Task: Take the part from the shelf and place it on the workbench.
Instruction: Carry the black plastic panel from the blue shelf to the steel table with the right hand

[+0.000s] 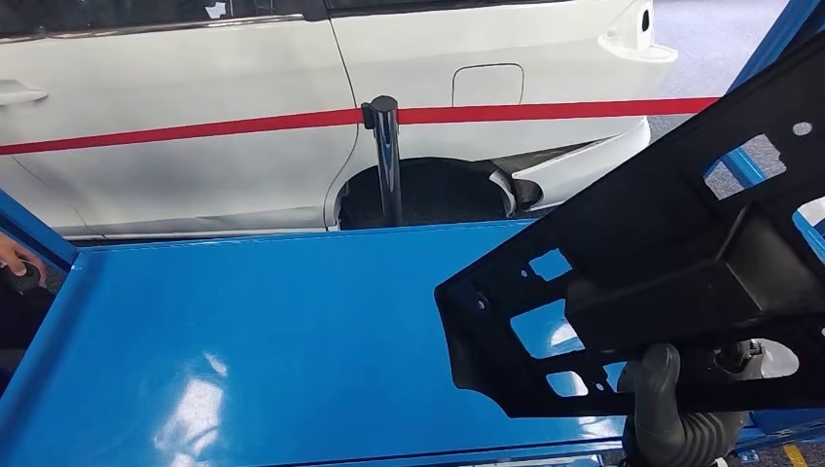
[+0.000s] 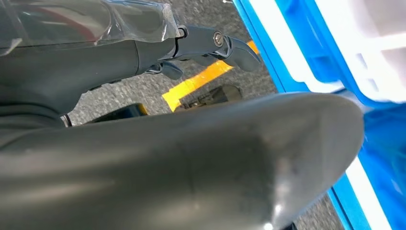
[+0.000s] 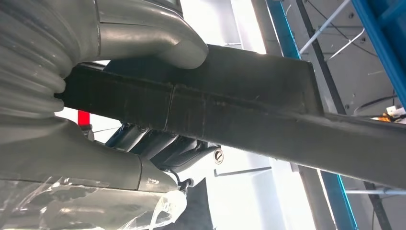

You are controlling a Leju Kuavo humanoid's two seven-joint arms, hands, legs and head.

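The part [image 1: 671, 253] is a large black flat bracket with several cut-out windows. It hangs tilted over the right end of the blue workbench [image 1: 253, 350], with its lower corner just above the surface. My right hand [image 1: 671, 409] grips it from below at the near right edge. In the right wrist view the grey thumb [image 3: 158, 38] lies over a dark bar of the part [image 3: 239, 110], and the darker fingers [image 3: 158, 148] wrap the other side. My left hand [image 2: 210, 45] hangs beside the bench over the floor, its fingers loosely apart and holding nothing.
A white car [image 1: 243, 68] stands behind the bench, with a red belt barrier [image 1: 195, 131] on a black post [image 1: 386, 156] in front of it. A person's hand [image 1: 12, 255] rests at the bench's left end. A blue shelf frame [image 1: 769, 49] rises at the right.
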